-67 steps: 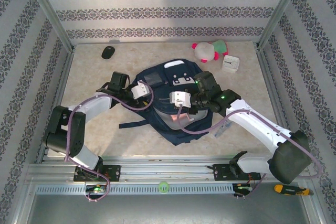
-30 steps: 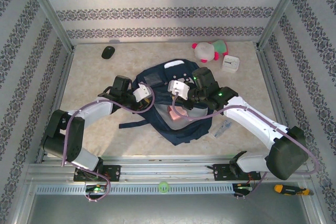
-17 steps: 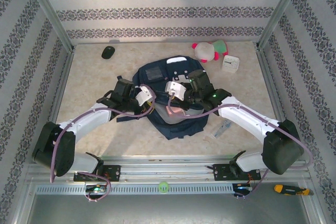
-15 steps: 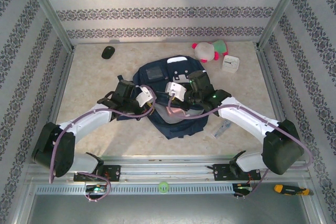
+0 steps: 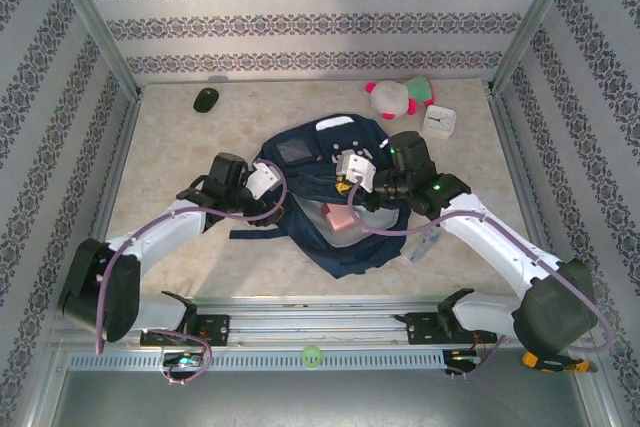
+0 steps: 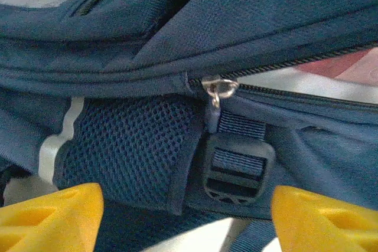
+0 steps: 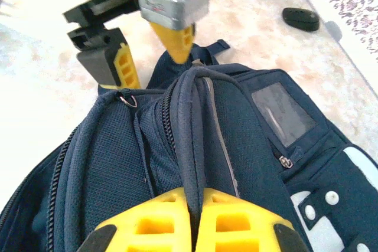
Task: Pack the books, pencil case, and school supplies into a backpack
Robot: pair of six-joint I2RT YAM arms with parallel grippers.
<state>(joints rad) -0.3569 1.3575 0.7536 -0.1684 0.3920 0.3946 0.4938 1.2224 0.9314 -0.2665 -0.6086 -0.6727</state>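
The navy backpack (image 5: 335, 237) lies mid-table with its main zip parted. A soft pale pink piece (image 5: 340, 218) of the school supplies shows inside the opening. A slim clear packet (image 5: 428, 244) lies on the table to the right of the bag. My left gripper (image 5: 272, 187) stands open at the bag's left side. Its yellow fingers (image 6: 50, 219) flank a mesh strap and a black buckle (image 6: 236, 169), below the zip pull (image 6: 218, 87), and hold nothing. My right gripper (image 7: 196, 196) is shut on a ridge of backpack fabric at the top (image 5: 347, 179). The books and pencil case are out of view.
A black computer mouse (image 5: 205, 99) lies at the back left. A pink-and-white plush toy (image 5: 395, 97) and a white square clock (image 5: 440, 122) sit at the back right. Bare table lies to the left and along the front of the bag.
My left gripper has opened, let go of the backpack's edge and moved a little toward the front. My right gripper, still shut on the fabric, has moved slightly back with the bag's top.
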